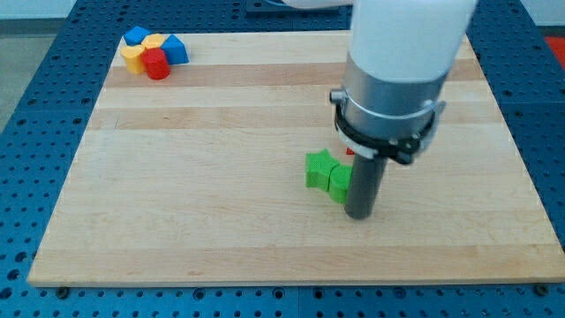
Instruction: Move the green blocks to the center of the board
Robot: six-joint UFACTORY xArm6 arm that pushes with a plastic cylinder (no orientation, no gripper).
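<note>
A green star block (319,168) lies just right of the board's middle. A second green block (340,185), its shape partly hidden, touches it at its lower right. My tip (359,215) is down on the board right against that second green block's right side. A small patch of red (350,152) shows behind the rod, just above the green blocks; its shape is hidden by the arm.
At the board's top left corner sits a tight cluster: a blue block (136,35), another blue block (174,50), yellow blocks (135,58) and a red cylinder (157,64). The wooden board (194,212) lies on a blue pegboard table (35,132).
</note>
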